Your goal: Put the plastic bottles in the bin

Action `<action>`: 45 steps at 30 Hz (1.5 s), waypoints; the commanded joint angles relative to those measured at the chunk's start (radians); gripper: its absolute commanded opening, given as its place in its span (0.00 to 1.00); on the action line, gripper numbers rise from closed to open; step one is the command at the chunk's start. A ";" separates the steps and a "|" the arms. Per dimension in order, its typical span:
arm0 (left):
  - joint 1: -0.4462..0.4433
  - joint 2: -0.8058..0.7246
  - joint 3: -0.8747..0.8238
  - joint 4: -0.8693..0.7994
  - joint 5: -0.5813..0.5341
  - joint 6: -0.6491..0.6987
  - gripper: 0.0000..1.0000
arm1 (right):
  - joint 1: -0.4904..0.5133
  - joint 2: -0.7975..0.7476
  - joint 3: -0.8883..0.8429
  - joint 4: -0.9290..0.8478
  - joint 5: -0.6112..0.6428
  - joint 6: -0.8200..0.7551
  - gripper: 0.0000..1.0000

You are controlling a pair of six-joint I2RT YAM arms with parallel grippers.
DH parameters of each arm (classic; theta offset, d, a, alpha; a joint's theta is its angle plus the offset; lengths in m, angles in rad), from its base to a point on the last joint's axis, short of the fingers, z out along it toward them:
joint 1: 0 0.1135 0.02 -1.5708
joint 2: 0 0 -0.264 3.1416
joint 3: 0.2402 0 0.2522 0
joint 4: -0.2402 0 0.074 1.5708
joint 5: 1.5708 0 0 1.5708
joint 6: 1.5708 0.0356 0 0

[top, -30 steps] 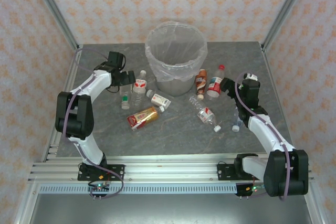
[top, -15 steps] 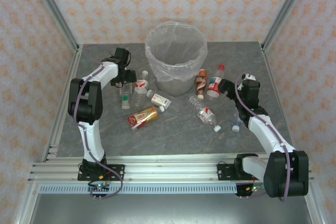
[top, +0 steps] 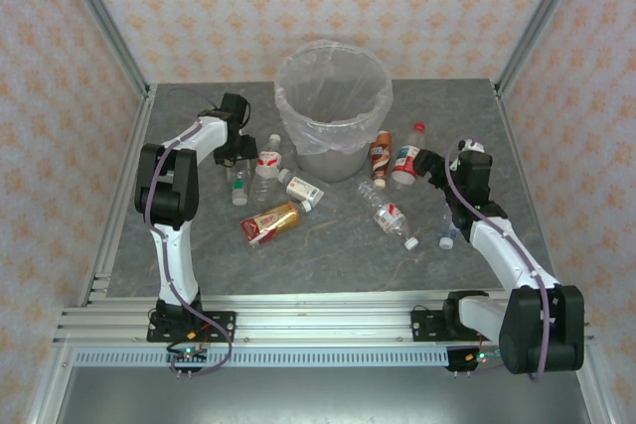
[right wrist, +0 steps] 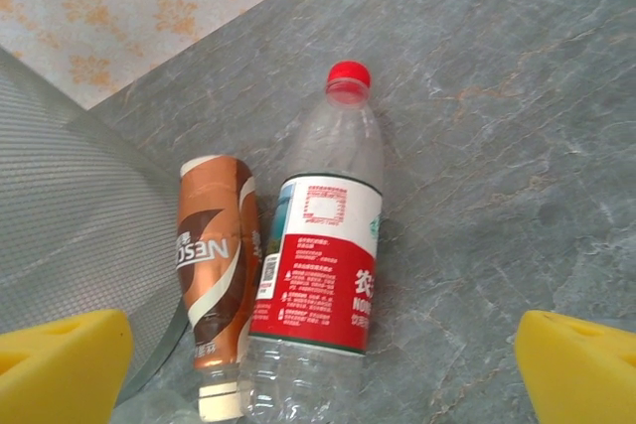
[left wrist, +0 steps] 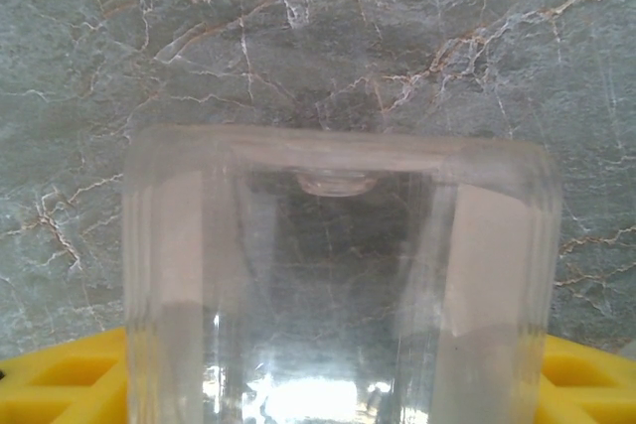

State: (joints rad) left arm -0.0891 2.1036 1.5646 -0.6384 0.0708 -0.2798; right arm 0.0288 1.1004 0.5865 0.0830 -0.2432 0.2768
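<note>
L claw [top: 242,153] moved in round clear bottle [left wrist: 338,285] left of bin [top: 334,142], grip unclear; R claw [right wrist: 320,369] still open.

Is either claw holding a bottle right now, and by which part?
Right gripper: nothing, jaws open. Left gripper flanks a clear bottle at its sides; a firm grip cannot be told.

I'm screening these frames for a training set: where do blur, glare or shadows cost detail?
Top external: evenly lit and sharp, with soft shadows and a mild sheen on the bin liner. Left wrist: the clear bottle is very close and blurred, with white glare low down, while the table behind is crisp. Right wrist: the red-capped bottle and brown bottle are sharp; the yellow fingertips look slightly soft.
</note>
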 commanded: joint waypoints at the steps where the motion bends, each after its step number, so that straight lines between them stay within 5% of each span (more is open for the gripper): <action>1: 0.007 0.005 0.020 0.006 -0.011 0.030 0.66 | -0.006 -0.019 -0.009 0.012 0.062 0.033 0.99; 22: 0.007 -0.268 -0.119 0.121 -0.099 -0.041 0.57 | -0.006 -0.150 -0.157 0.030 0.221 0.029 0.99; 29: 0.006 -0.402 -0.151 0.127 -0.120 -0.108 0.57 | -0.006 -0.319 -0.286 0.102 0.407 0.102 0.99; 45: -0.046 -0.703 -0.132 0.372 -0.069 -0.301 0.53 | -0.007 -0.329 -0.306 0.206 0.252 0.121 0.99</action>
State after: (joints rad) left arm -0.1150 1.4322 1.4124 -0.3733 -0.0002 -0.5316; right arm 0.0288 0.7673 0.2714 0.2375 0.0414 0.3927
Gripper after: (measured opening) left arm 0.555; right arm 0.992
